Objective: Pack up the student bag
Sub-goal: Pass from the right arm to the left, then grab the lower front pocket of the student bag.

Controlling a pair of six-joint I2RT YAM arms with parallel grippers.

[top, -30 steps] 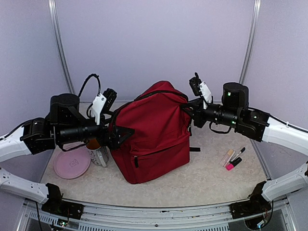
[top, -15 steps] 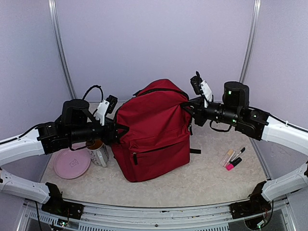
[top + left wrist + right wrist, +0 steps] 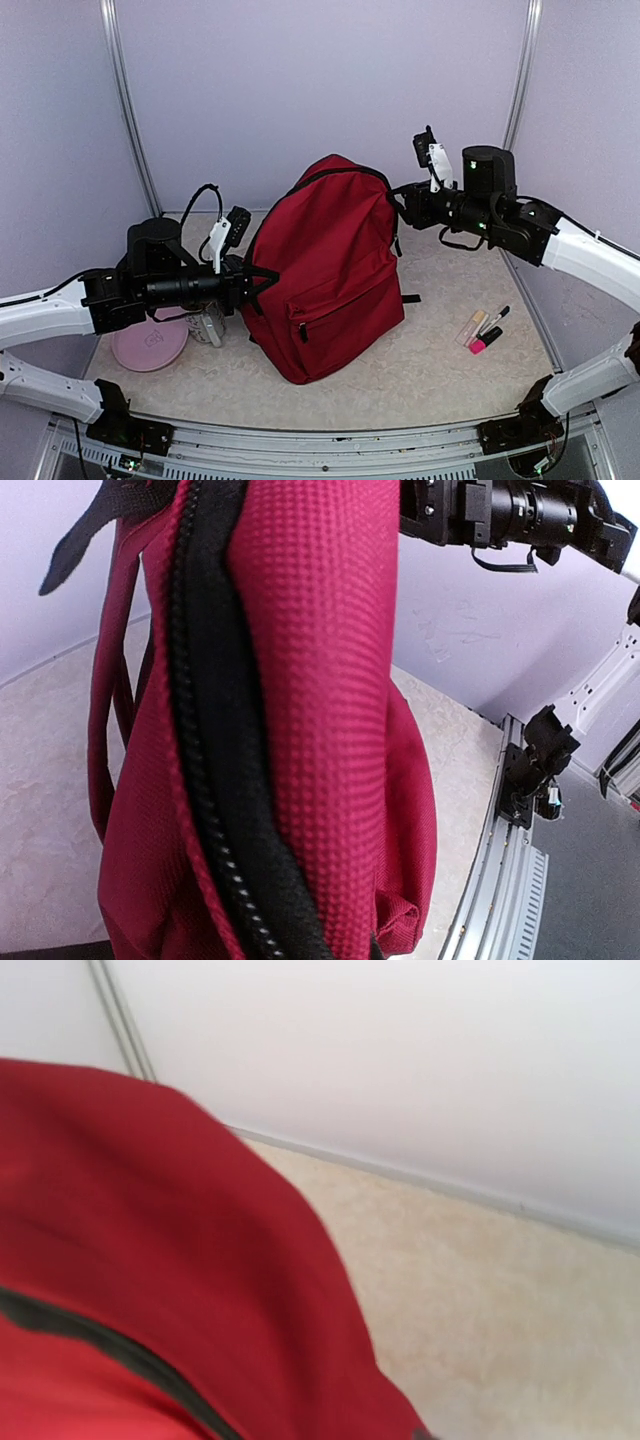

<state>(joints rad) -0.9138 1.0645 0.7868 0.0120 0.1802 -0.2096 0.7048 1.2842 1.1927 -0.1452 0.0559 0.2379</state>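
The student bag (image 3: 335,270), a dark red backpack with black zippers, stands upright mid-table and leans a little to the right. My left gripper (image 3: 258,278) is pressed into its left side and shut on the fabric there. The left wrist view is filled by the student bag (image 3: 320,680) and its black zipper (image 3: 215,780), and my fingers are hidden. My right gripper (image 3: 403,203) hovers by the bag's upper right corner. The right wrist view shows only blurred red student bag (image 3: 150,1240), wall and table top, so how its jaws stand cannot be made out.
A pink plate (image 3: 150,345) lies at the left, with a mug (image 3: 208,322) beside it, partly behind my left arm. Markers (image 3: 485,328) lie on the beige table (image 3: 440,370) at the right. Walls close in the back and sides.
My left gripper moved in on the bag's left side and shut. The bag now stands taller and has shifted right. My right gripper rose and drew back from the bag's top.
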